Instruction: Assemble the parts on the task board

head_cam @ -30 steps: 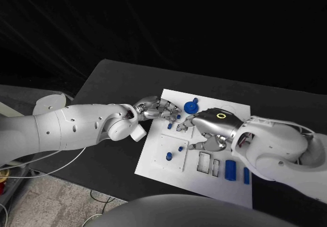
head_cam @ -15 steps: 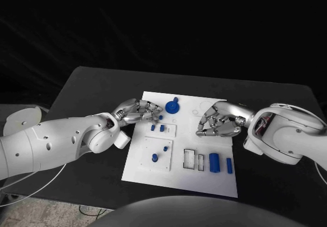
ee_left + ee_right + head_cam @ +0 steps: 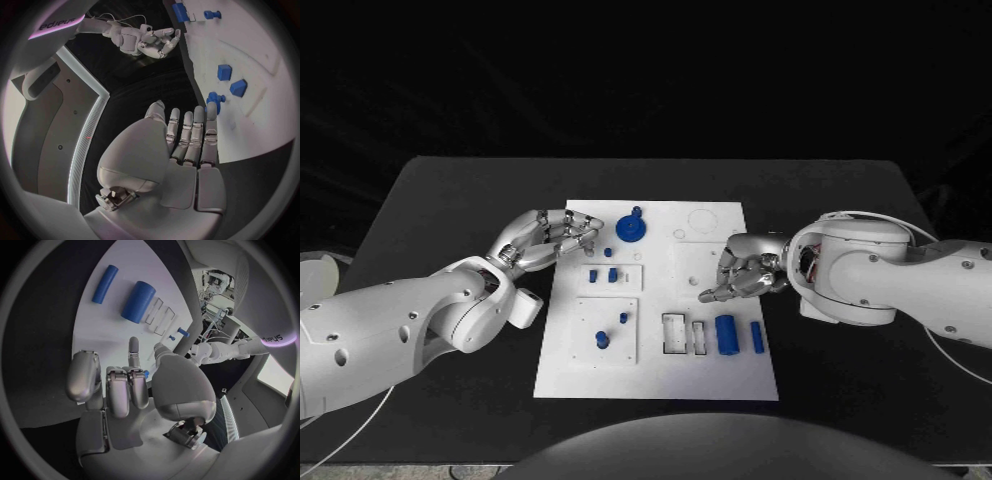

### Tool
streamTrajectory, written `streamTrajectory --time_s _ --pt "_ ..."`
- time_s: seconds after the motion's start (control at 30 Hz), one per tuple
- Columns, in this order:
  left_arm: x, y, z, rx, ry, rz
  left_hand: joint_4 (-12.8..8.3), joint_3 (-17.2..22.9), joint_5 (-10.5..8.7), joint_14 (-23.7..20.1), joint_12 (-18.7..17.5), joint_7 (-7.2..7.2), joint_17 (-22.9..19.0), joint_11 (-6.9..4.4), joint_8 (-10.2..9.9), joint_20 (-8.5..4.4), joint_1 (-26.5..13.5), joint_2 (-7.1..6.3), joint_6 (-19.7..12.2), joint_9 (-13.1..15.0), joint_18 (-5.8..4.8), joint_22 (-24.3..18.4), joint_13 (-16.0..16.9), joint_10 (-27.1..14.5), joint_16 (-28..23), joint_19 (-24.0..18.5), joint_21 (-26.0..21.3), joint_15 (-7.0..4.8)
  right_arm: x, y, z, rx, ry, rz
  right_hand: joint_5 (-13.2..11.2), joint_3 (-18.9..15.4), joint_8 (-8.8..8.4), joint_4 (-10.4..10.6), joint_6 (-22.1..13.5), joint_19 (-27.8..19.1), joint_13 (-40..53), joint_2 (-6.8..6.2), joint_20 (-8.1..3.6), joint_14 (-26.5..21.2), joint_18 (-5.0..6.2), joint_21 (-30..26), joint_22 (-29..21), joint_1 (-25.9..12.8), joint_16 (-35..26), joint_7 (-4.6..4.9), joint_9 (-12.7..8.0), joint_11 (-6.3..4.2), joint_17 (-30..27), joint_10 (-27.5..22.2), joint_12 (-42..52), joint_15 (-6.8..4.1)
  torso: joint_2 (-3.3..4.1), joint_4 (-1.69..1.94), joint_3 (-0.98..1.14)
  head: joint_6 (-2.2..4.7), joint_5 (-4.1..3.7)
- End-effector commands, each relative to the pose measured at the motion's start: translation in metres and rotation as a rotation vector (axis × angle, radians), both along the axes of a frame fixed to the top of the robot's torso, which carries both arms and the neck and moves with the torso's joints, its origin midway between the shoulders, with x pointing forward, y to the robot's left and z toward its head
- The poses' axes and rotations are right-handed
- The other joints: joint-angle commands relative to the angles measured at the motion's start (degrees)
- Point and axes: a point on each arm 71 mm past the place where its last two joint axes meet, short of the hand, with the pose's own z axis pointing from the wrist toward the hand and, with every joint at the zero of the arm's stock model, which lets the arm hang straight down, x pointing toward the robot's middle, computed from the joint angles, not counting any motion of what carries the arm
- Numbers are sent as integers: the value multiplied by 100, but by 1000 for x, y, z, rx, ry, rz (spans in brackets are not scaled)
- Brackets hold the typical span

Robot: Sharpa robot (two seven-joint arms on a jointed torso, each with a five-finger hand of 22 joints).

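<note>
The white board (image 3: 711, 375) lay in the middle of the black table (image 3: 459, 190), with bare tabletop on every side. The left hand (image 3: 545, 238) hovered at the board's left edge, fingers straight and slightly apart, holding nothing. The right hand (image 3: 744, 268) sat over the board's right edge with fingers curled in (nothing visible inside them). Between the hands stood a blue disc (image 3: 632, 229) and small blue pegs (image 3: 603, 274); two blue cylinders (image 3: 727, 335) lay near the board's right edge.
</note>
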Motion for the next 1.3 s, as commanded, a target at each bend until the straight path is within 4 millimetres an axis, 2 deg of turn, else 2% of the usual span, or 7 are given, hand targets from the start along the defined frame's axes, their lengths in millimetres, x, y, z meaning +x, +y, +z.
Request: streamTrajectory --time_s 0.03,0.17,0.3,0.63,0.97,1.17,1.3 --pt "-2 8 11 31 -180 70 1 -94 58 160 55 -17 -7 11 -11 13 -44 -17 111 -28 93 122 -32 145 79 147 91 -15 -3 -7 -8 -103 55 -14 -44 -17 32 25 -43 3 1504 8 1 588 -69 -17 916 -83 18 -22 32 -31 1505 600 20 -35 -7 2 1 0 -25" --pt "-4 20 21 45 -234 122 9 -206 91 418 120 -53 4 -11 -59 7 -86 -19 267 -60 133 132 -69 381 210 317 207 -59 -3 -9 -11 -114 64 -21 -13 -6 30 23 -69 7 1504 45 0 588 -73 22 921 -107 18 -21 67 -29 1505 600 20 -36 -7 -12 5 0 -21" --pt "-2 30 37 50 -290 155 14 -292 54 499 128 -69 -9 -27 -101 -6 -172 -1 356 -83 137 125 -99 485 231 360 249 -79 -4 -9 -12 -132 73 -27 345 8 -80 22 -188 44 1504 130 0 588 -97 194 950 -207 18 10 98 -14 1505 600 20 -28 -10 -2 1 0 -46" --pt "2 33 55 42 -316 146 4 -501 17 145 -158 -88 -695 52 -327 53 -102 136 507 -176 31 -182 -344 470 -703 -361 -473 78 -9 -5 -13 -194 73 6 519 -108 -229 20 143 119 1504 288 -41 588 -130 479 996 -837 18 -62 119 -74 1505 600 20 -86 -15 -30 -11 0 -55" --pt "5 29 52 47 -276 120 4 -489 59 181 -190 -83 -793 57 -361 66 -26 208 503 -189 42 -244 -376 469 -775 -338 -565 80 -13 4 -11 -212 52 43 -612 -322 -282 35 430 118 1504 284 -92 588 -138 576 1004 -1564 18 -131 286 -134 1505 600 20 -140 -16 -35 -7 0 -62" --pt "7 26 49 50 -256 108 5 -487 58 190 -196 -77 -804 60 -370 68 -17 220 495 -192 43 -252 -380 465 -778 -334 -578 80 -15 6 -9 -282 5 93 -722 -449 -268 38 470 113 1504 205 -107 588 -138 591 1004 -1726 18 -151 401 -154 1505 600 20 -154 -20 -31 -7 0 -52" --pt "7 24 48 51 -242 98 3 -479 64 202 -204 -74 -819 62 -379 70 6 238 489 -195 46 -263 -387 460 -781 -324 -593 80 -16 7 -8 -304 -6 110 -722 -562 -251 41 483 102 1504 241 -116 588 -133 575 997 -1846 18 -163 495 -165 1505 600 20 -163 -23 -28 -7 0 -54"
